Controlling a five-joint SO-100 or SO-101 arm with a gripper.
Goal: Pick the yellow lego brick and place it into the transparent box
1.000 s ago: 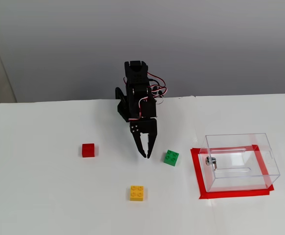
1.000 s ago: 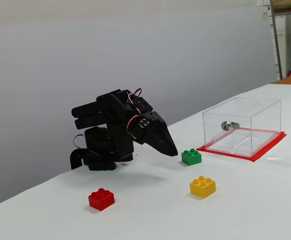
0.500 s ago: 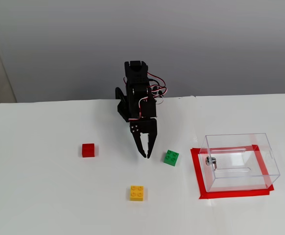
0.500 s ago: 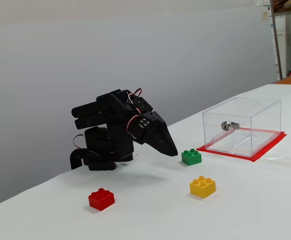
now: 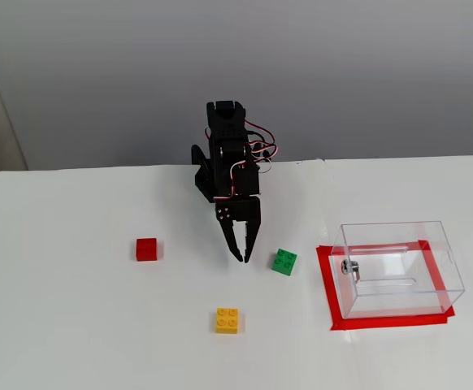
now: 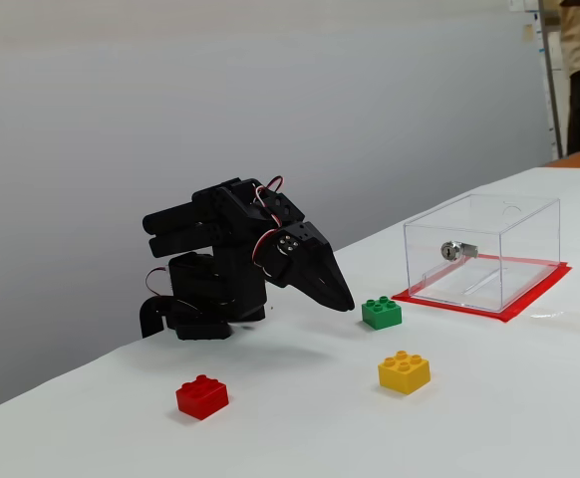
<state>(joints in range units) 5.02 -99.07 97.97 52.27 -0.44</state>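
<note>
On the white table (image 5: pixel 74 325), your yellow lego brick (image 5: pixel 227 320) sits flat, studs up, square w/ no clear long axis. Gripper (image 5: pixel 240 257) looks clenched, empty. Transparent box (image 5: pixel 399 268) lies well apart.

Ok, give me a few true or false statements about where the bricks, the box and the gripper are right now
1. The yellow lego brick lies on the table, outside the transparent box. True.
2. The gripper holds the green brick. False: it hangs shut and empty beside that brick.
3. The red brick sits inside the box. False: it lies on the table, left of the gripper in the higher fixed view.
4. The box stands on a red tape outline. True.
</note>
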